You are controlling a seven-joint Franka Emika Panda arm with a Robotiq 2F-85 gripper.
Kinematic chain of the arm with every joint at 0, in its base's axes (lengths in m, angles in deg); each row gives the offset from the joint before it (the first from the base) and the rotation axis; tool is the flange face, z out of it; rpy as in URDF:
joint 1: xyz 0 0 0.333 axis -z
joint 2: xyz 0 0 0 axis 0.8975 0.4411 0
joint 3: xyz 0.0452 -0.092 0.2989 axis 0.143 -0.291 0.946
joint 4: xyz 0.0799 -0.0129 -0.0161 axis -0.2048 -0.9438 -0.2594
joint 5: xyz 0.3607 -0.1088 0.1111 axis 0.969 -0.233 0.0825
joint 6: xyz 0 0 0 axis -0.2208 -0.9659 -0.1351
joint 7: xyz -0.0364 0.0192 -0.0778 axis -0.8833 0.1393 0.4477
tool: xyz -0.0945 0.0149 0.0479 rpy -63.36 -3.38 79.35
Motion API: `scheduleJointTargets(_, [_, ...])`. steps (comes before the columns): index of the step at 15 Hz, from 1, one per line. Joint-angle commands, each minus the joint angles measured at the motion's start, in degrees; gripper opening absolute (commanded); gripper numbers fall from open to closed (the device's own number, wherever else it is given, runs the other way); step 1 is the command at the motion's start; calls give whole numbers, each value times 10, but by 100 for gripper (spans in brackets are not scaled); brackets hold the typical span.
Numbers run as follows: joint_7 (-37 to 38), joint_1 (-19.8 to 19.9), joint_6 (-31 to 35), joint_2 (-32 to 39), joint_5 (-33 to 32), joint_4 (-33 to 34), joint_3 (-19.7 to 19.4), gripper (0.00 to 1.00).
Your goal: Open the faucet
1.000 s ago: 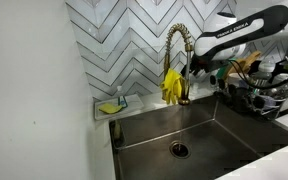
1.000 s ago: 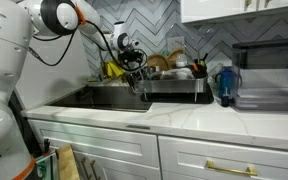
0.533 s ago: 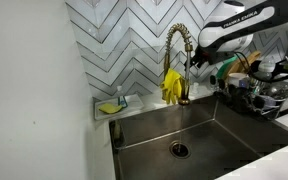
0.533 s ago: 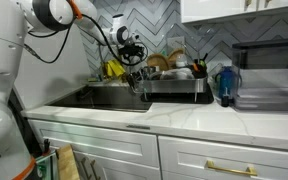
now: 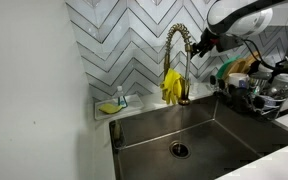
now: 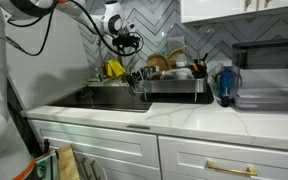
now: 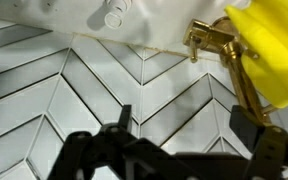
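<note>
The brass-gold gooseneck faucet [image 5: 182, 55] stands behind the steel sink [image 5: 199, 128], with its coiled spring neck arching over. My gripper [image 5: 203, 42] is up beside the top of the arch, on the dish rack side. It also shows in an exterior view [image 6: 127, 42]. In the wrist view the gripper [image 7: 184, 125] is open, with only chevron tile between the fingers. The faucet's brass base and stem [image 7: 216, 45] lie off to one side of the fingers, apart from them.
Yellow rubber gloves [image 5: 171, 86] hang on the faucet stem and show in the wrist view [image 7: 276, 50]. A loaded dish rack [image 5: 262, 95] stands beside the sink. A small soap tray [image 5: 112, 105] sits on the ledge. A blue bottle [image 6: 224, 86] and an appliance [image 6: 269, 75] stand on the counter.
The arm has risen and the gripper has moved up from beside the faucet's stem to the level of the arch top. The faucet has not moved.
</note>
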Motion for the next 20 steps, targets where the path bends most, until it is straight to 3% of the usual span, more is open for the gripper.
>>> scheduleJointTargets(1, [-63,31,-15,-100,70,-111,17,100])
scheduleJointTargets(6, [-151,30,-29,-207,140,-218,-17,100])
scheduleJointTargets(13, [-300,-24,-85,-281,319,-299,-83,100])
scheduleJointTargets(17, [-323,-30,-148,-295,365,-315,-99,100])
scheduleJointTargets(20, [-320,-24,-208,-303,362,-321,-106,100])
